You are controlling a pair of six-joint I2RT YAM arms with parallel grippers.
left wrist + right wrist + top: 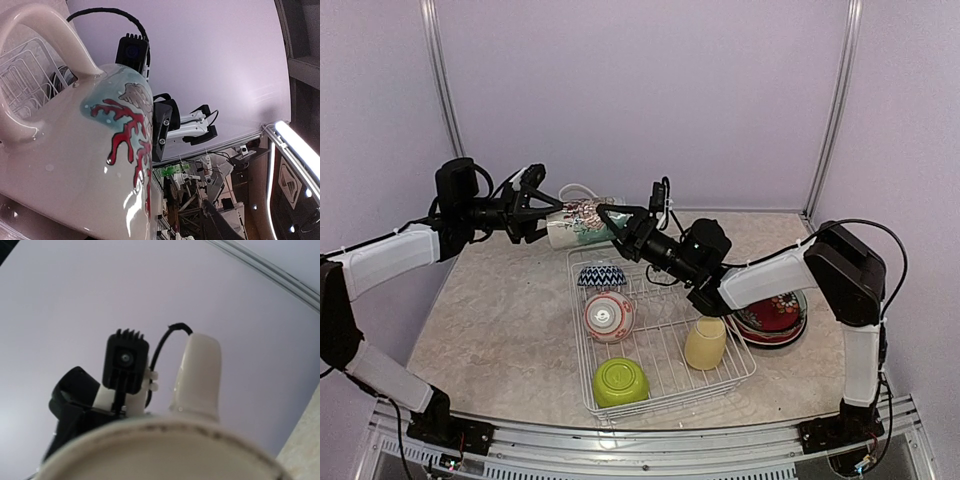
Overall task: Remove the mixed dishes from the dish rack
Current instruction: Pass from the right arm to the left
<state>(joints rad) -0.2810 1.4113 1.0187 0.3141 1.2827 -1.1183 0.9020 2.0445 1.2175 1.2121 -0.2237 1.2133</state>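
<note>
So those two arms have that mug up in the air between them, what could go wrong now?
The mug hangs sideways between the left gripper and right gripper, near the dish rack's far end. If one releases before the other grips firmly, it could fall, perhaps onto the blue zigzag bowl. Droplets on its glaze suggest it is wet and may slip.
</note>
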